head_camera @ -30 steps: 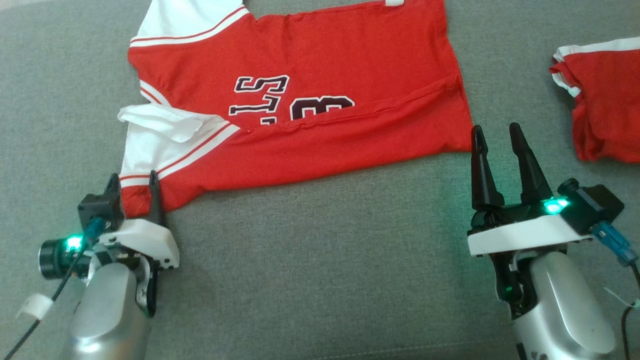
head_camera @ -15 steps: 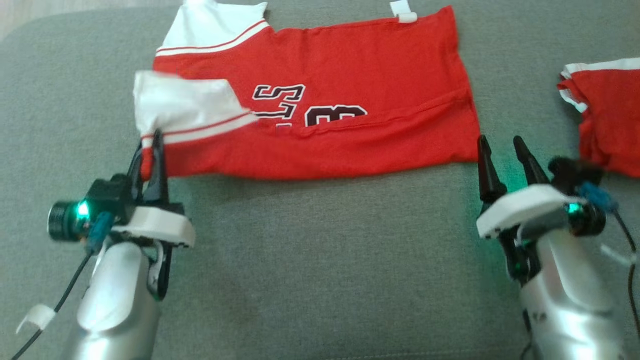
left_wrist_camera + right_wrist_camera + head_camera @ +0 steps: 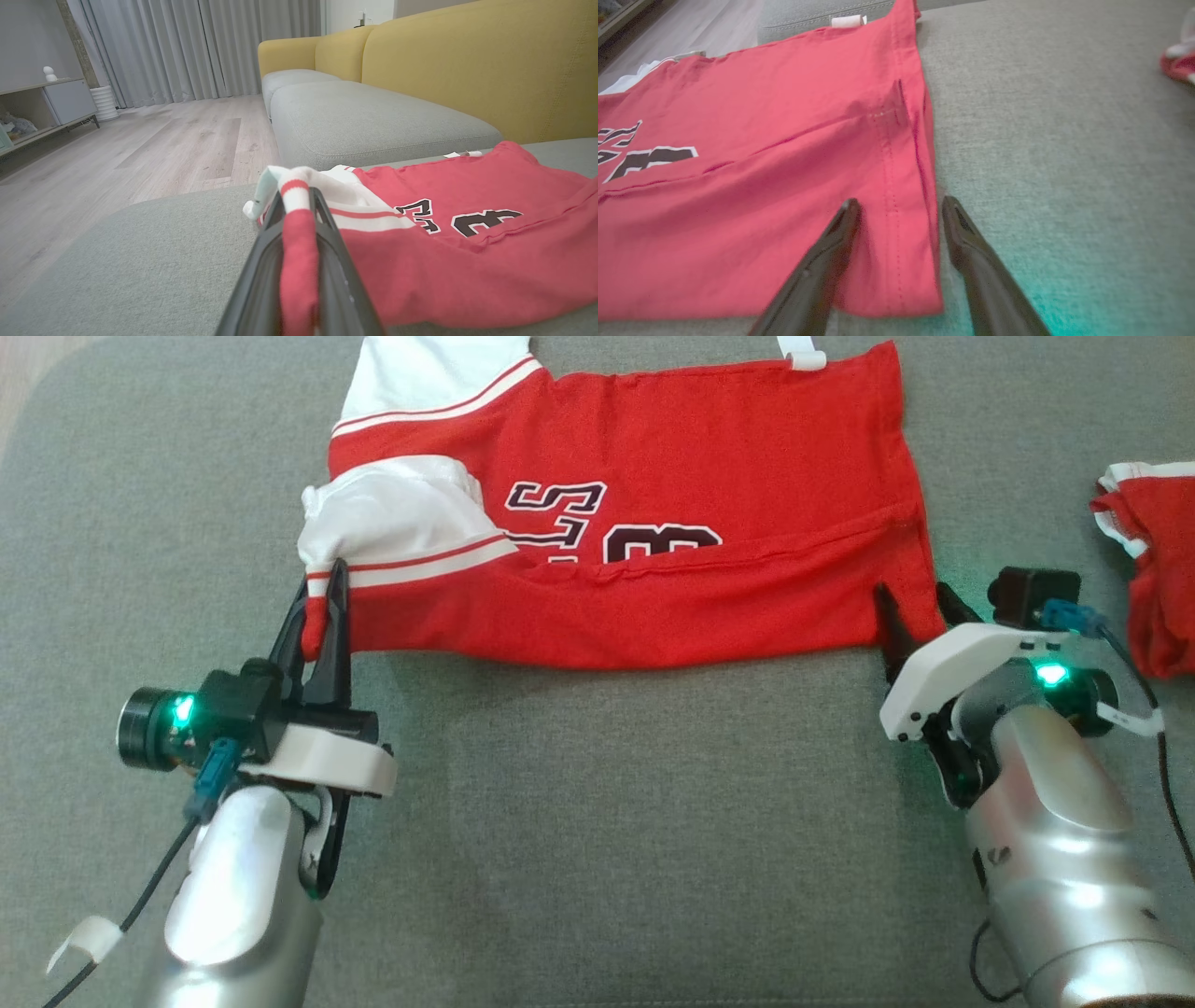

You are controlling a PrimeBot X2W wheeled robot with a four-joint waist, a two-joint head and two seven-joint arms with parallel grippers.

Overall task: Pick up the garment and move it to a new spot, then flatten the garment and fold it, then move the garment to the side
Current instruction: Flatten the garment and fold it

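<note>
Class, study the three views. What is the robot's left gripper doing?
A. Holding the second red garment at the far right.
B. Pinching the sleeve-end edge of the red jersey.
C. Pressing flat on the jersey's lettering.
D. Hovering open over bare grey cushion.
B: the left gripper has its two dark fingers closed on a fold of the red jersey beside the white sleeve, seen plainly in the left wrist view.

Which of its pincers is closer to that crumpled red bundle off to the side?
Right. The right pincer straddles a corner of the jersey, just beside the bundle; the left pincer clamps the opposite, sleeve end, far across.
</note>
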